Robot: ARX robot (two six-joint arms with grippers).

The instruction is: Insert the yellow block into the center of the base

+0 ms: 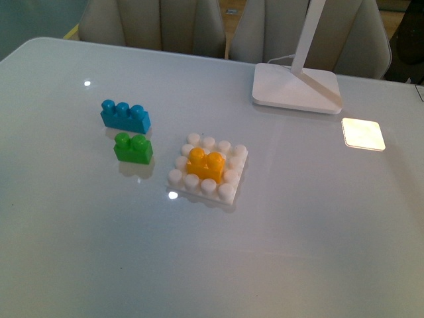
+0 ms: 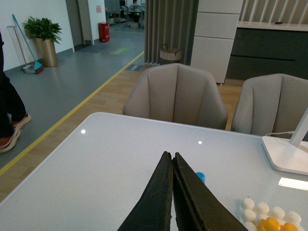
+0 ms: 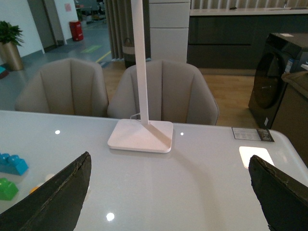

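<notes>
The yellow block (image 1: pixel 205 164) sits studs-up in the middle of the white studded base (image 1: pixel 176 177), with white studs showing all round it. Neither gripper shows in the front view. In the left wrist view my left gripper (image 2: pixel 170 155) is shut with nothing between its black fingers, held above the table. The base (image 2: pixel 262 210) and a bit of the yellow block (image 2: pixel 276 224) lie beside it at the frame's corner. My right gripper (image 3: pixel 169 159) stands wide open and empty over bare table, facing the lamp.
A blue three-stud brick (image 1: pixel 125 116) and a green two-stud brick (image 1: pixel 132 148) stand left of the base. A white lamp foot (image 1: pixel 295 87) with its slanted arm is at the back right, beside a bright light patch (image 1: pixel 363 134). Chairs line the far edge.
</notes>
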